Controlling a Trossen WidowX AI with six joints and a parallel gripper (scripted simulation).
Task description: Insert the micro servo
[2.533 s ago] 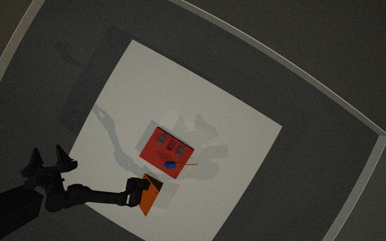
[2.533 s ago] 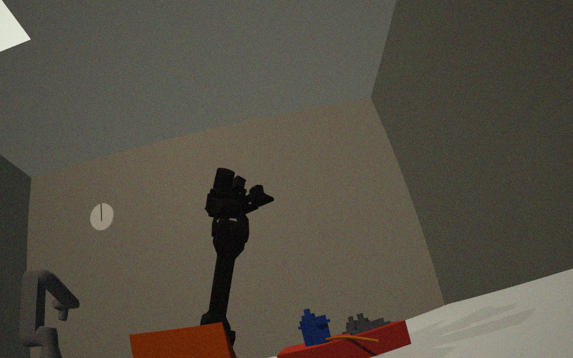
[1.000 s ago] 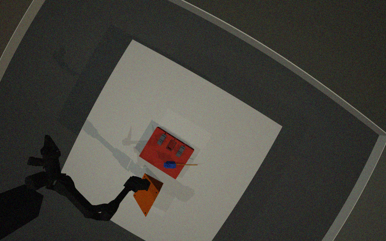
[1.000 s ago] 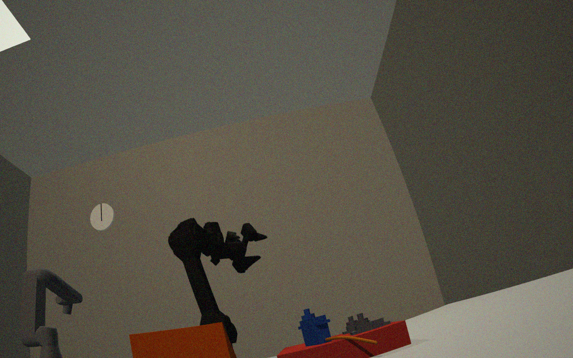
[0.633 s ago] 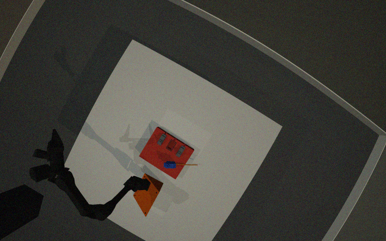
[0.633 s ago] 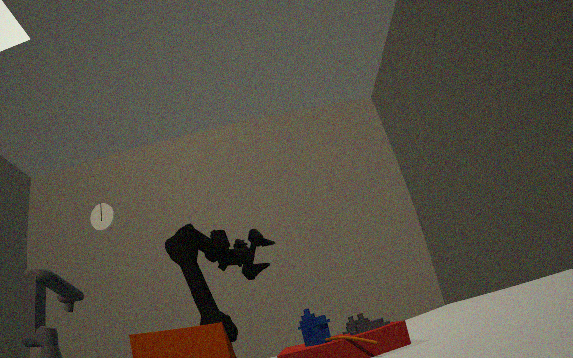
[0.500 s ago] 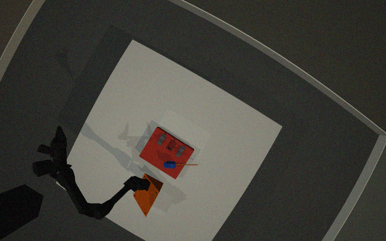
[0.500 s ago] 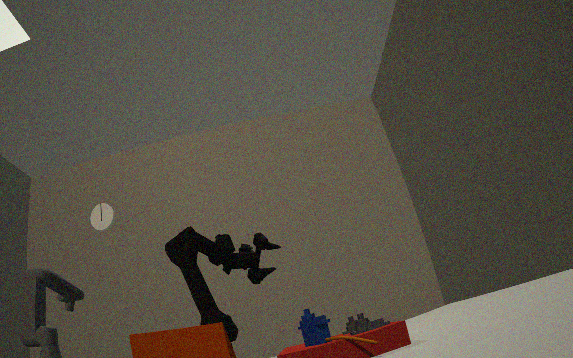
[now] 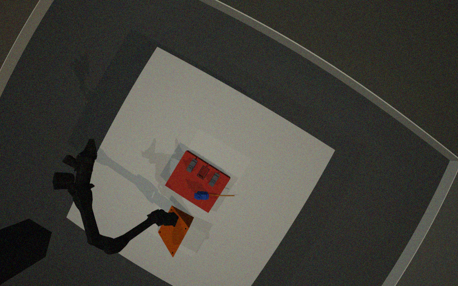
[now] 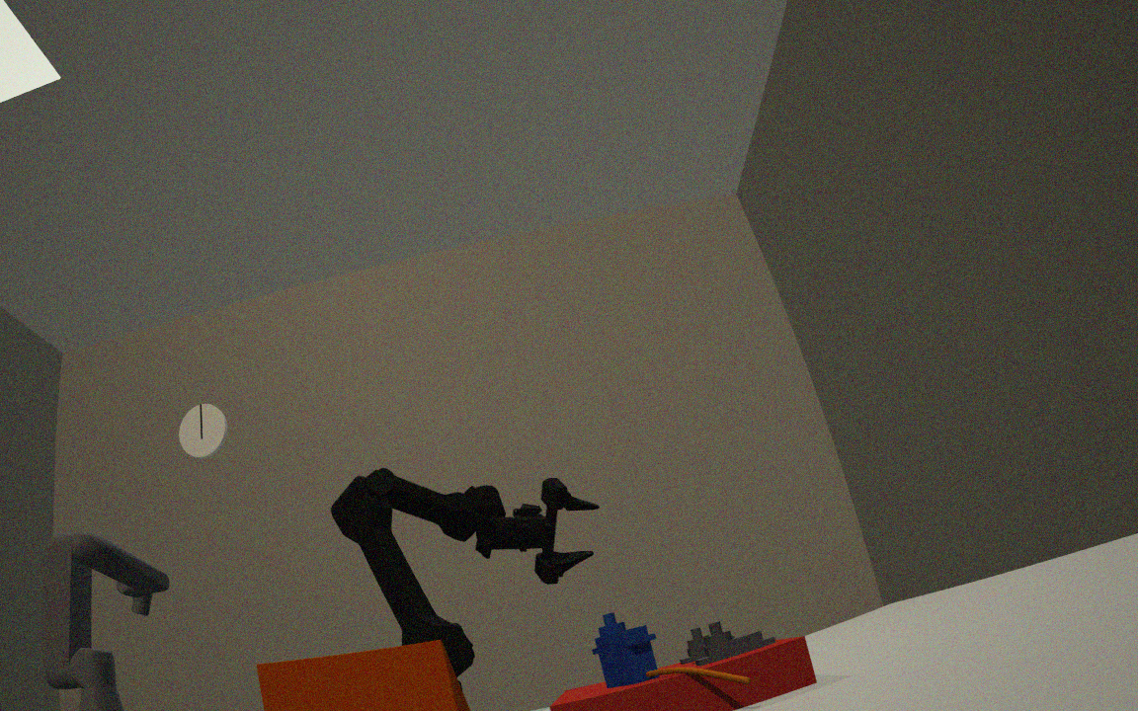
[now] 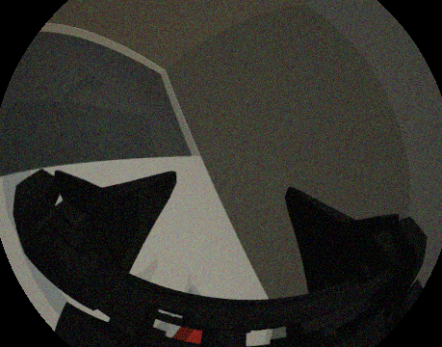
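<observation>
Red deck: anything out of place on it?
Yes. The blue micro servo stands loose near the red deck's edge, not in the empty middle pocket; its orange cable overhangs the edge.

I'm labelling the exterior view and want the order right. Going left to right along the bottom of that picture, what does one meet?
Grey faucet-like fixture → orange block → blue micro servo → orange cable → grey seated servos on the red deck. The open gripper hangs above, between block and servo.
</observation>
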